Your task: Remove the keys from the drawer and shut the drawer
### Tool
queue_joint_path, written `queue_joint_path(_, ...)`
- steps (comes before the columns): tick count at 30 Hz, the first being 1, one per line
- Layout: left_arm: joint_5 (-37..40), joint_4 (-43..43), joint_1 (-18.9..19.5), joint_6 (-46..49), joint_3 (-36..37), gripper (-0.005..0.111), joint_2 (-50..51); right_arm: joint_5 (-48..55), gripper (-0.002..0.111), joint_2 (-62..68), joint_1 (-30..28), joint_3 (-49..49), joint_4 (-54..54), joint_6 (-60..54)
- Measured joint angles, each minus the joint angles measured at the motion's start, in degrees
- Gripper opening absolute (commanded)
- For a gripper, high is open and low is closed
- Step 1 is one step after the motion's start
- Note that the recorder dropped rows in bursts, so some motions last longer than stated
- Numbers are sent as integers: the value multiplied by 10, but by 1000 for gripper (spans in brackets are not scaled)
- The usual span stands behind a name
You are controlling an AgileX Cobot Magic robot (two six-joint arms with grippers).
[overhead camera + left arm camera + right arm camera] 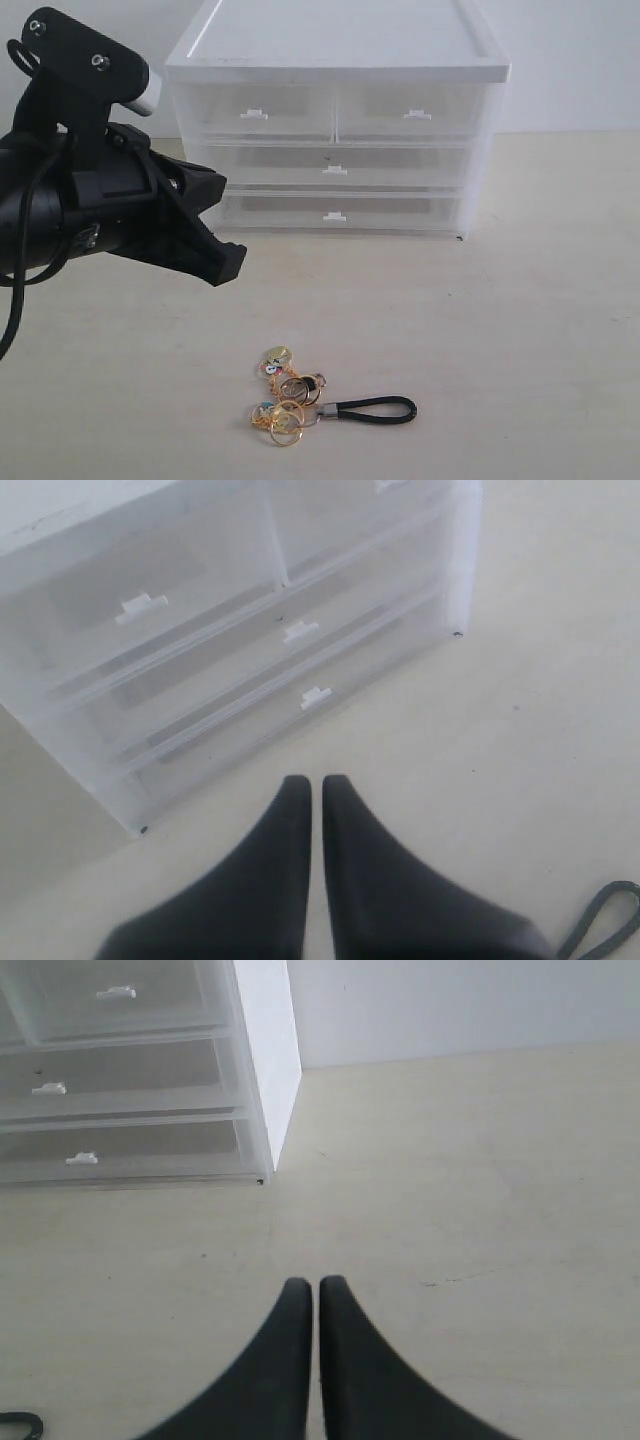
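**Left.** The left pincer (203, 182) hangs above the tabletop (530, 330), in front of the left end of the white cabinet (335, 60). Its wrist view shows the fingers pressed together with nothing between them.

**Centre, near.** The keys (288, 398) lie flat on the tabletop, outside the drawer. The gold rings and charms are bunched at the left end, and the black strap (375, 408) runs off to the right. The long axis therefore goes left to right, roughly parallel to the cabinet front. The bunch sits nearer than the left pincer and to its right, apart from it.

**Centre, far.** The drawer (335, 212) is the lowest tier. Its front looks flush with the tier above, so I judge it shut.

**Right.** The right pincer (316, 1288) does not appear in the exterior view. Its wrist view shows the fingers pressed together and empty, over bare tabletop near the cabinet's right corner.

**Views compared.**
- Only the exterior view shows the whole key bunch.
- The left wrist view catches just the strap's loop end, at the frame edge.
- The right wrist view shows a dark sliver in one corner, probably the same strap.
- Both wrist views show the drawer's tab handle (316, 695) lying close against its front.
- I cannot firmly say which arm is nearer the keys.

**Judgement.** Both parts of the task look done. Any remaining move would be a retreat, and the left arm's way back lies clear of the keys.
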Motion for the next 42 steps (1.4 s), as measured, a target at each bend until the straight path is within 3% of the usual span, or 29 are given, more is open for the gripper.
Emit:
queue_joint_path(20, 0, 0, 0, 1, 0, 4, 0, 1, 0, 0, 0, 0, 0, 0)
queue_joint_path(26, -50, 28, 13, 52, 1, 4, -25, 1, 0, 0, 0, 0, 0, 0)
queue_joint_path(29, -45, 34, 66, 45, 1, 4, -77, 1, 0, 0, 0, 0, 0, 0)
queue_joint_path(32, -5, 34, 143, 10, 2, 4, -145, 1, 0, 0, 0, 0, 0, 0)
queue_joint_path(38, 100, 34, 329, -30, 41, 4, -316, 2, 0, 0, 0, 0, 0, 0)
queue_joint_path(42, 94, 37, 388, -34, 89, 4, -400, 3, 0, 0, 0, 0, 0, 0)
